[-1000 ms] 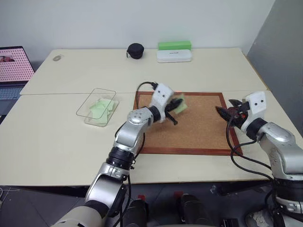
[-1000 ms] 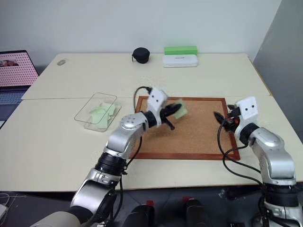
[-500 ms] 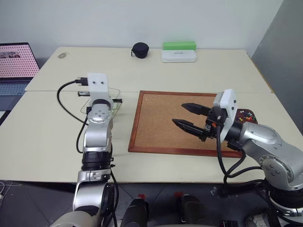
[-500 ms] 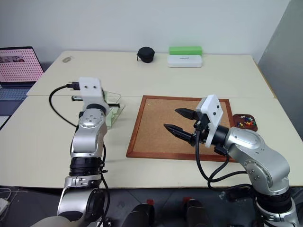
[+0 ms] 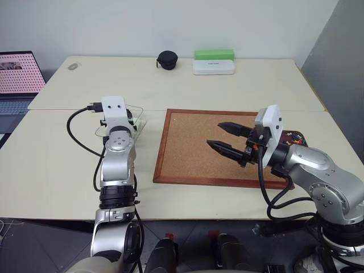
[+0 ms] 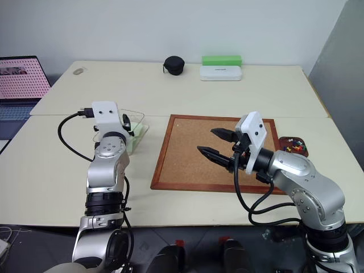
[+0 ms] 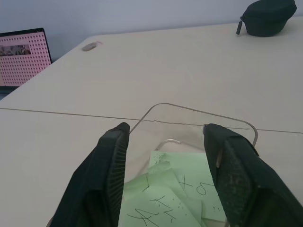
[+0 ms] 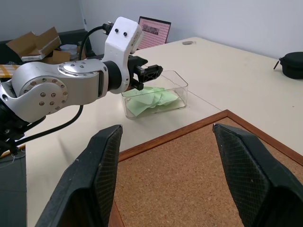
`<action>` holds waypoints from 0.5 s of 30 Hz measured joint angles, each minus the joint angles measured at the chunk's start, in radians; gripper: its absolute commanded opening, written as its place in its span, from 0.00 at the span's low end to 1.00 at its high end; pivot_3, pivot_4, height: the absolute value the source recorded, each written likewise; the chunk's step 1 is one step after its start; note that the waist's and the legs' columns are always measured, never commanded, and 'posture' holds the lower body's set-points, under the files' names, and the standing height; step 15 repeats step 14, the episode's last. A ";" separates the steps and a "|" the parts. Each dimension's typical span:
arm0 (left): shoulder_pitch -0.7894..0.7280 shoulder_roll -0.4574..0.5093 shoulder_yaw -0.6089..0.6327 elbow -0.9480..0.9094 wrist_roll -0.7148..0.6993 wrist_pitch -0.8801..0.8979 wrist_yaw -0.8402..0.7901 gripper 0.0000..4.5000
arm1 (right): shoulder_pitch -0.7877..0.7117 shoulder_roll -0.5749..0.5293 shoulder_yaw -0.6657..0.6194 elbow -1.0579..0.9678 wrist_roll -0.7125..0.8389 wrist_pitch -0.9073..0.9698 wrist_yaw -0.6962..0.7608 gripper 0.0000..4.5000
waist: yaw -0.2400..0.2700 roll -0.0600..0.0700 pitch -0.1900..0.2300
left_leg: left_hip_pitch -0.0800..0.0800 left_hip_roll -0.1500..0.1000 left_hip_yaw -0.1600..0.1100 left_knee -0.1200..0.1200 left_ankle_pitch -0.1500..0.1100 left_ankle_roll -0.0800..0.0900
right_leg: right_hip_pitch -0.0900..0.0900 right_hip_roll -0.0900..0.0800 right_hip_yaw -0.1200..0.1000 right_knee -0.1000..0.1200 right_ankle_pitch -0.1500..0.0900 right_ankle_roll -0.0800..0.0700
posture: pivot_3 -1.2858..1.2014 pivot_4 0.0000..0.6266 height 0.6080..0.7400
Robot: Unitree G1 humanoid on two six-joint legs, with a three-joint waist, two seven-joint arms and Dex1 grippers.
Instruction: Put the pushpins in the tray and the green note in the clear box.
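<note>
Left arm swung from corkboard to clear box; right arm moved in over corkboard.
Left gripper: a second ago over the corkboard pinching a green note, now at the clear box just left of the board, fingers parted, notes lying inside. Right gripper: formerly at the board's right edge, now over its middle.

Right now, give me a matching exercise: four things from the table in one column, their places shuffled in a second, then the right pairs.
Things:
1. green notes
2. pushpins
3. right pincer
4. white case

Places:
A. at the table's far edge, beside the bright green box
B. above the corkboard, open
C. inside the clear box
D. in the small dark tray right of the corkboard

Pairs: 1-C, 2-D, 3-B, 4-A
</note>
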 measured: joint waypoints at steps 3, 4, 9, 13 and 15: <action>0.010 -0.001 -0.013 -0.003 -0.009 -0.027 -0.024 0.84 | 0.013 -0.005 0.001 0.010 -0.034 -0.010 -0.019 0.72 | 0.000 0.000 0.000 | 0.000 0.000 0.000 0.000 0.000 0.000 | 0.000 0.000 0.000 0.000 0.000 0.000 | 0.52 0.24 1.00; 0.015 -0.007 -0.018 -0.008 -0.031 -0.047 -0.058 0.90 | 0.024 -0.007 0.009 0.019 -0.068 -0.019 -0.039 0.72 | 0.001 0.000 0.000 | 0.000 0.000 0.000 0.000 0.000 0.000 | 0.000 0.000 0.000 0.000 0.000 0.000 | 0.52 0.24 1.00; 0.111 -0.099 -0.148 -0.149 -0.137 -0.083 -0.235 0.90 | 0.070 0.048 0.063 0.127 -0.319 -0.078 -0.257 0.72 | 0.008 0.000 0.000 | 0.000 -0.001 0.002 0.000 0.000 -0.001 | 0.000 -0.002 0.002 0.000 0.000 0.000 | 0.52 0.24 1.00; 0.250 -0.166 -0.235 -0.218 -0.160 -0.081 -0.259 0.90 | 0.106 0.159 0.072 0.179 -0.445 -0.116 -0.410 0.72 | -0.004 0.000 0.000 | 0.001 0.001 0.002 -0.001 0.000 -0.001 | -0.001 0.000 0.002 0.001 0.000 -0.001 | 0.52 0.24 1.00; 0.274 -0.176 -0.244 -0.232 -0.164 -0.081 -0.263 0.90 | 0.117 0.177 0.072 0.190 -0.466 -0.125 -0.435 0.72 | -0.005 0.000 0.000 | 0.001 0.002 0.002 -0.001 0.000 -0.001 | -0.001 0.001 0.002 0.002 0.000 -0.001 | 0.52 0.24 1.00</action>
